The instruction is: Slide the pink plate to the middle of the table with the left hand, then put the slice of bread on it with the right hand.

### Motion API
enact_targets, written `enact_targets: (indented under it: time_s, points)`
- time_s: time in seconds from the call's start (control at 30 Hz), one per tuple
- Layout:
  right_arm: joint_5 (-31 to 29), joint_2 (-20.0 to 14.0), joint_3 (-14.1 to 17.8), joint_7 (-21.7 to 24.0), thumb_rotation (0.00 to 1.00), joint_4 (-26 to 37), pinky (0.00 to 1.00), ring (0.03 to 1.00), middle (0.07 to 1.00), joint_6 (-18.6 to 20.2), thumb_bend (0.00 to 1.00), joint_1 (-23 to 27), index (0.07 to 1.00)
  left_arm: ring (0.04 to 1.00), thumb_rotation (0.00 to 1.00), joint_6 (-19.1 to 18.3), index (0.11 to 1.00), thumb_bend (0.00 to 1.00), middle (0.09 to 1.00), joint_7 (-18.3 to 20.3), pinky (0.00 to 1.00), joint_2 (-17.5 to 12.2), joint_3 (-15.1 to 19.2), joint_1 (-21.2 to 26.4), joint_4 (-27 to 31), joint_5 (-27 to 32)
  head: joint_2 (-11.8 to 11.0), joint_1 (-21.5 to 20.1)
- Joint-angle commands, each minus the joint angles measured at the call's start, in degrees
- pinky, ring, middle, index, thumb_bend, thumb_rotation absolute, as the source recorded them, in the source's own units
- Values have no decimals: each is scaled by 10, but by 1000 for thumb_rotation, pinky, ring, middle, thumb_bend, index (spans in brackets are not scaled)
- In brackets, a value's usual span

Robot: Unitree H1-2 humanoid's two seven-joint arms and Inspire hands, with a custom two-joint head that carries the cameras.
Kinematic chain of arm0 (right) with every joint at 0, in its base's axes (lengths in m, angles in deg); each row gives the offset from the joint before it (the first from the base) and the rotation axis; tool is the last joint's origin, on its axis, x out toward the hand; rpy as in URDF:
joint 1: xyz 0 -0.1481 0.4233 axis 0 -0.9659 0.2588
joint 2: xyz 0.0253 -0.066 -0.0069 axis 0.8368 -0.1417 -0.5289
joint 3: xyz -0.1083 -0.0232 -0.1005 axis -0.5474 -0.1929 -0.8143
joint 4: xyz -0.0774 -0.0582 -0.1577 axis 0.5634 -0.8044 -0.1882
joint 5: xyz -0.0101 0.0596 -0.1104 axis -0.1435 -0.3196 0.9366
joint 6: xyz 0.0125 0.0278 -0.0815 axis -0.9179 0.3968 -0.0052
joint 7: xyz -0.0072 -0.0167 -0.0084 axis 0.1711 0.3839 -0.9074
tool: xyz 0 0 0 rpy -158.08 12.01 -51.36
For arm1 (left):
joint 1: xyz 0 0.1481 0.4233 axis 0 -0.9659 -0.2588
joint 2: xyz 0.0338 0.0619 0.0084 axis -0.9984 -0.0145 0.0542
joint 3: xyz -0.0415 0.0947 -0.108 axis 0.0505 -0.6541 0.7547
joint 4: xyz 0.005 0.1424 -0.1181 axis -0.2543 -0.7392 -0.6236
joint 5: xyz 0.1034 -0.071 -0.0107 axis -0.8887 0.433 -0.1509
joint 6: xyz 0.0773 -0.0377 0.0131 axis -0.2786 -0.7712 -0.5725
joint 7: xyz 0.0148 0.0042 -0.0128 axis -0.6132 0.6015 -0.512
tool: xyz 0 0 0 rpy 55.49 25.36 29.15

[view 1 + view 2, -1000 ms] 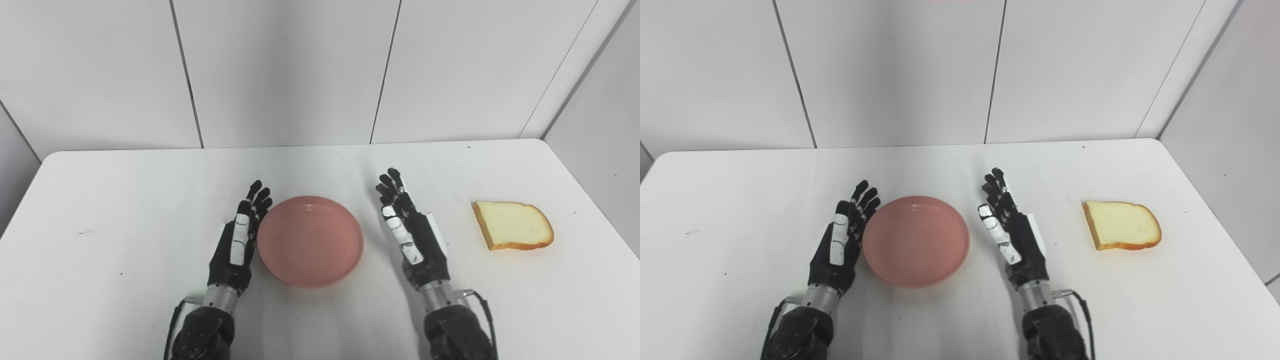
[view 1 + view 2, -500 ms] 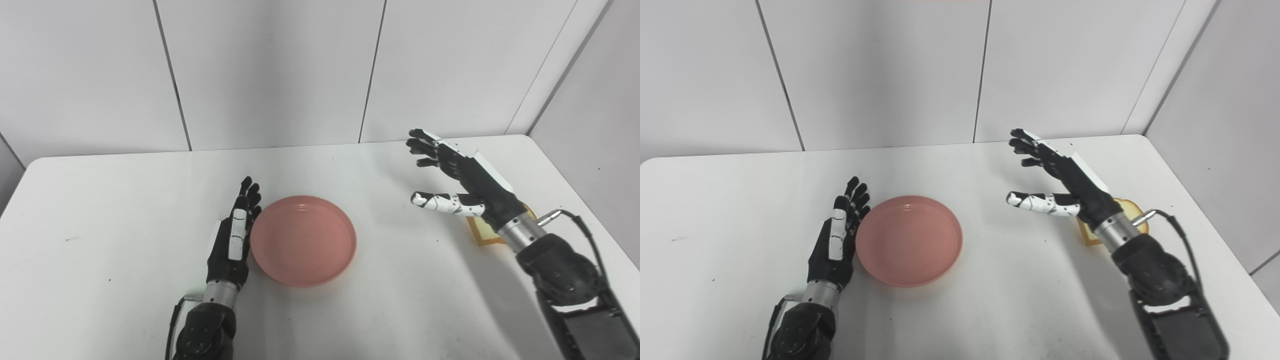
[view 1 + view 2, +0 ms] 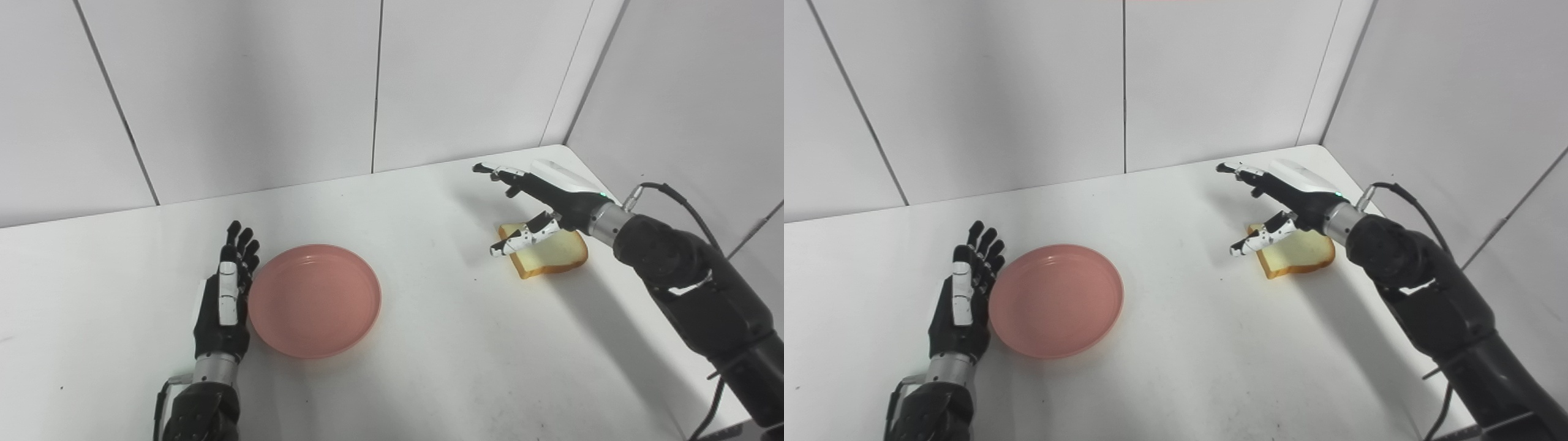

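The left hand (image 3: pixel 222 300) is turned on edge and straight, fingers together, holding nothing. The right hand (image 3: pixel 539 199) is up in the air, fingers and thumb spread wide apart.

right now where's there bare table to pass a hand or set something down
Widest bare stretch: between the pink plate and the bread slice. Also free: the near edge of the table. Crowded: left hand against the plate's left rim; right hand open over the bread.

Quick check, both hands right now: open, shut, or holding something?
Left hand: open, fingers straight, beside the pink plate, holding nothing.
Right hand: open, fingers spread above the slice of bread, not gripping it.
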Motion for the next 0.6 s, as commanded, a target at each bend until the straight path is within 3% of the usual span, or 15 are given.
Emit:
enact_targets:
  time_s: [0.0,0.17,0.3,0.4,0.57]
  points:
    - [5,-32,9,-1,270,-8,799,906,939,-7,1000,26,936,981,1000,20,990,779,988,18,1000,-18,12,-23,-39,16,-2,-4]
    - [20,-55,-1,1,253,-49,800,907,950,-27,1000,36,974,977,994,36,991,779,988,27,989,-22,15,-18,-57,25,-7,-19]
    - [46,-73,-21,23,250,-49,883,947,971,-5,1000,42,996,986,1000,46,986,777,986,29,992,-26,17,-12,-74,27,-15,-27]
    - [86,-82,-41,48,220,-30,944,977,990,37,997,48,1000,983,1000,53,984,781,982,27,993,-31,17,-10,-82,22,-17,-31]
    - [129,-93,-72,71,215,-45,998,994,983,29,1000,67,1000,996,1000,56,980,795,990,30,1000,-33,18,-7,-91,25,-19,-33]
